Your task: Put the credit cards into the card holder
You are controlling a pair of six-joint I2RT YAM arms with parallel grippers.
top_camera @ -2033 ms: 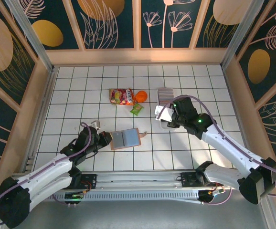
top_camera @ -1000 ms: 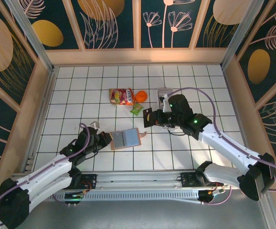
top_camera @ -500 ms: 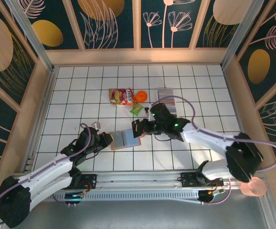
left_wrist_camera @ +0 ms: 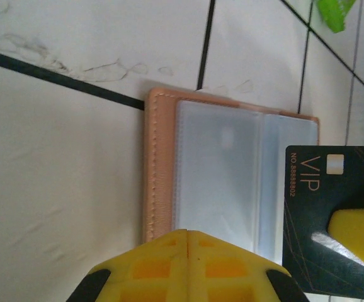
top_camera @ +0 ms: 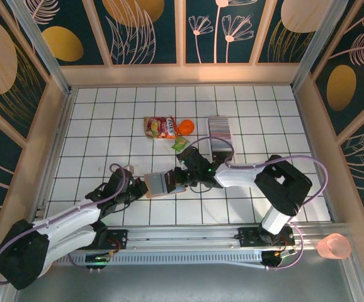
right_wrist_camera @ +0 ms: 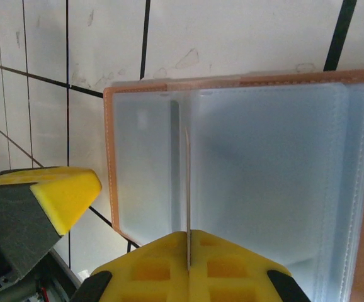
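The card holder (top_camera: 164, 184) lies open on the tiles, salmon-pink with clear grey pockets (left_wrist_camera: 220, 170). My left gripper (left_wrist_camera: 187, 234) is shut with nothing in it, its tips over the holder's left edge (top_camera: 139, 184). My right gripper (right_wrist_camera: 188, 235) is shut on one credit card (right_wrist_camera: 187, 182), seen edge-on and standing over the holder's pockets (right_wrist_camera: 264, 182). In the left wrist view this card is black with "VIP" on it (left_wrist_camera: 320, 207). The remaining credit cards (top_camera: 218, 124) stand as a striped row at the back.
A red snack packet (top_camera: 160, 127), an orange item (top_camera: 186, 127) and a small green packet (top_camera: 180, 145) lie behind the holder. A pink cup (top_camera: 333, 246) sits outside the frame at the bottom right. Wooden walls enclose the tiled floor.
My right arm has swung left from the row of cards to the open holder, carrying one card. The left arm has hardly moved.
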